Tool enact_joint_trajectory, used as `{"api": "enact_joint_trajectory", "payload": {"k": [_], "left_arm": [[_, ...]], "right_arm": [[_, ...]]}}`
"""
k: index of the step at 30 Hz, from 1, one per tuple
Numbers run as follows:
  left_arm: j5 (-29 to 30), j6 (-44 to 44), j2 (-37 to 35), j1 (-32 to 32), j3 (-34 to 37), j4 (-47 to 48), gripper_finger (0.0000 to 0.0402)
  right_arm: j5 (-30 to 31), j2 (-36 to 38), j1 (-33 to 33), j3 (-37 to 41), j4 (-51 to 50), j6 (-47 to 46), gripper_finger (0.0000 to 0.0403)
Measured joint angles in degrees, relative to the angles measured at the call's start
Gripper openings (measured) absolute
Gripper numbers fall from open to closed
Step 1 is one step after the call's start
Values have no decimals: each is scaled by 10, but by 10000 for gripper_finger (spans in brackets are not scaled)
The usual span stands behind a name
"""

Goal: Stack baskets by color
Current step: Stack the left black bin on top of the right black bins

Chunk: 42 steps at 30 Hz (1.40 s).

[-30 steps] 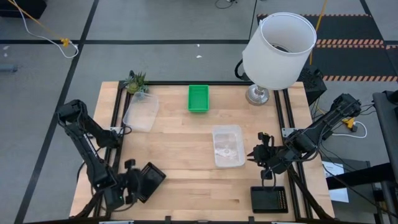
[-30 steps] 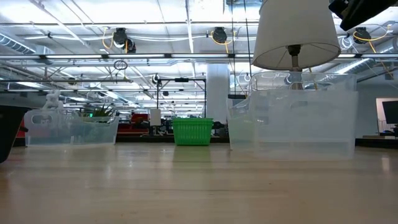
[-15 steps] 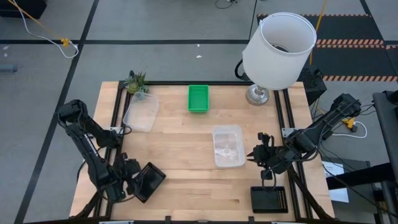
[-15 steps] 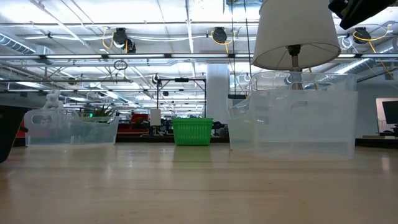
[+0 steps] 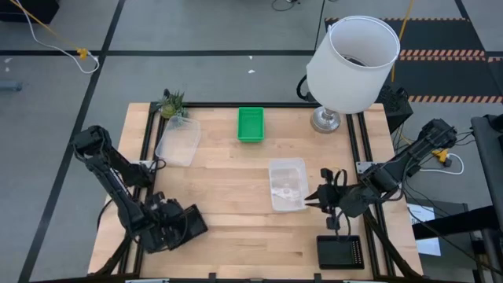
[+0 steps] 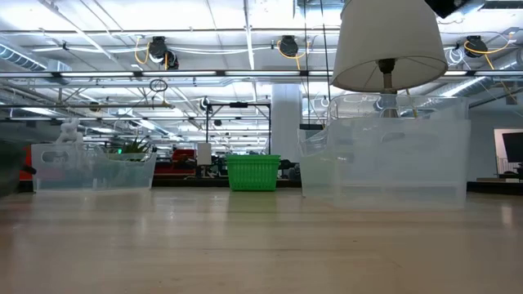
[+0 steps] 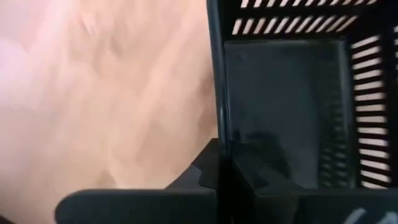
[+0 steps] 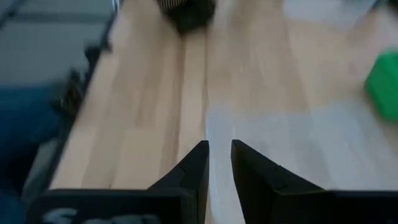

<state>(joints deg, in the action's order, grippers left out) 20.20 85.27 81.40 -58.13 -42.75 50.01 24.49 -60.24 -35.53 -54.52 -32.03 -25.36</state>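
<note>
While the high view only shows my left gripper (image 5: 174, 228) at the black basket (image 5: 187, 222), my left wrist view shows it clenched on that basket's wall. My right gripper (image 8: 219, 163), fingers narrowly parted and holding nothing, hangs beside the clear basket (image 5: 288, 185).

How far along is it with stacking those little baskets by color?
Nothing is stacked yet. The left claw is shut on the rim of a black slotted plastic basket at the table's near left corner. The right claw sits beside one clear plastic basket. Left apart: a second black basket, another clear basket, and a single bright green basket.
</note>
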Motion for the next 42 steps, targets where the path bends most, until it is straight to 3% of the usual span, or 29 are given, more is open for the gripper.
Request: {"api": "enact_joint_trajectory", "payload": {"k": [7, 15, 20, 27, 35, 42], "left_arm": [[27, -261, -1, 136, -102, 44, 7], [97, -653, 0, 292, -281, -8, 6], [97, -810, 31, 382, -373, -15, 4], [80, -854, 99, 466, -422, -8, 8], [46, -899, 165, 483, -422, -37, 12], [23, -913, 173, 492, -422, -88, 7]], "right_arm": [[43, -1, 45, 0, 117, 67, 61], [78, -5, 96, 0, 167, 187, 61], [87, -14, 119, 0, 175, 216, 62], [87, -49, 136, 0, 174, 231, 62], [87, -101, 152, 0, 228, 285, 65], [108, -146, 153, 0, 310, 360, 128]]}}
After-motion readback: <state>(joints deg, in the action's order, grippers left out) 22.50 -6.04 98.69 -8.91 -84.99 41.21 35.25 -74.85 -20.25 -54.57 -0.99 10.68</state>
